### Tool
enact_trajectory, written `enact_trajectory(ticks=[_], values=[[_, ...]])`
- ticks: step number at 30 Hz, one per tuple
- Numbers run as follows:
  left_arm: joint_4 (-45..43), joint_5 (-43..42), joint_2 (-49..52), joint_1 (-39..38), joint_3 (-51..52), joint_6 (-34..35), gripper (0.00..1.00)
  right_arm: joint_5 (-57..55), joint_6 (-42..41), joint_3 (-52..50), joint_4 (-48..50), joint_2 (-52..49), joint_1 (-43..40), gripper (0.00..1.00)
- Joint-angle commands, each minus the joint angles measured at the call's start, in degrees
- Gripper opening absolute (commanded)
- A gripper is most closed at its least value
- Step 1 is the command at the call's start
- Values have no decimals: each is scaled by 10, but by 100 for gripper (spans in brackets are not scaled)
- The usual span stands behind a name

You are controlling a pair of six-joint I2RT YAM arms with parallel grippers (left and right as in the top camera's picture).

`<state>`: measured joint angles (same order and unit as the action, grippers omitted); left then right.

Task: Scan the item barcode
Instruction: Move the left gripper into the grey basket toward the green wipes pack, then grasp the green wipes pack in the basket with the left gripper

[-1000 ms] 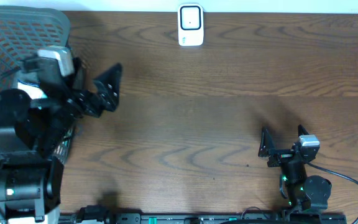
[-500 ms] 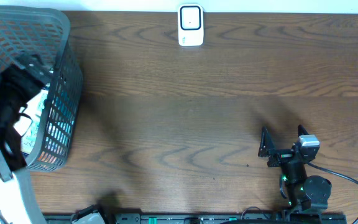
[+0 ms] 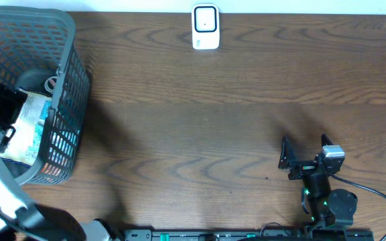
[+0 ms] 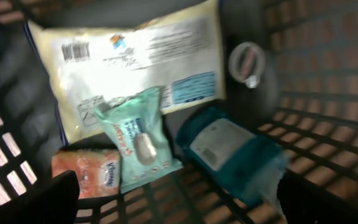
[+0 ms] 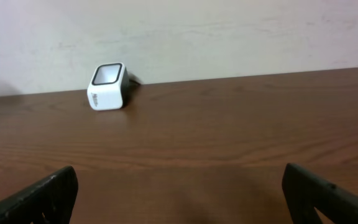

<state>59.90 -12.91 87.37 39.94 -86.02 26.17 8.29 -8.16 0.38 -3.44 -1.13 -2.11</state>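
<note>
Shows the left arm shifted since a second ago: then across the right wall of the basket (image 3: 69, 80) with its fingers out above the table (image 3: 200, 120), half a second ago drawn back over the basket, now at the frame's left edge with the left gripper (image 4: 182, 202) down inside the basket; right arm and scanner unchanged throughout. Left wrist view: jaws spread fully wide, dark fingertips (image 4: 45, 198) at the lower corners of the frame, nothing between them, no item touched. Beneath them, on the basket floor: a white pouch (image 4: 129, 62) lying flat, barcode (image 4: 75, 51) face up near its upper left corner; a green wipes pack (image 4: 138, 140) overlapping the white pouch's lower edge; an orange tissue pack (image 4: 92, 175) touching the wipes pack's lower left side; a teal pouch (image 4: 232, 149) with a pale label just right of the wipes pack; a small ring-shaped object (image 4: 247, 62), too blurred to identify, near the far wall. Overhead view: basket at the table's left end, scanner (image 3: 206, 28) upright at the middle of the far edge, well apart from the basket. Right gripper (image 5: 182, 198) low near the table's near right side, jaws likewise wide apart and empty, facing the scanner across the table.
</note>
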Motion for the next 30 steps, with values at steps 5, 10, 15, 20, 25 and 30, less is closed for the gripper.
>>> enact_trajectory(ticks=[5, 10, 15, 20, 25, 30], values=[[3, 5, 89, 5, 14, 47, 98, 0, -6, 0, -2, 0, 3, 99], [-13, 6, 129, 5, 33, 53, 98, 0, -6, 0, -2, 0, 3, 99], [-44, 5, 150, 4, 70, 63, 98, 0, -6, 0, -2, 0, 3, 99], [-89, 6, 151, 0, 115, 71, 98, 0, -6, 0, -2, 0, 3, 99], [-137, 6, 152, -2, 160, 72, 98, 0, -6, 0, -2, 0, 3, 99], [-173, 60, 152, -2, 207, 111, 98, 0, -6, 0, -2, 0, 3, 99]])
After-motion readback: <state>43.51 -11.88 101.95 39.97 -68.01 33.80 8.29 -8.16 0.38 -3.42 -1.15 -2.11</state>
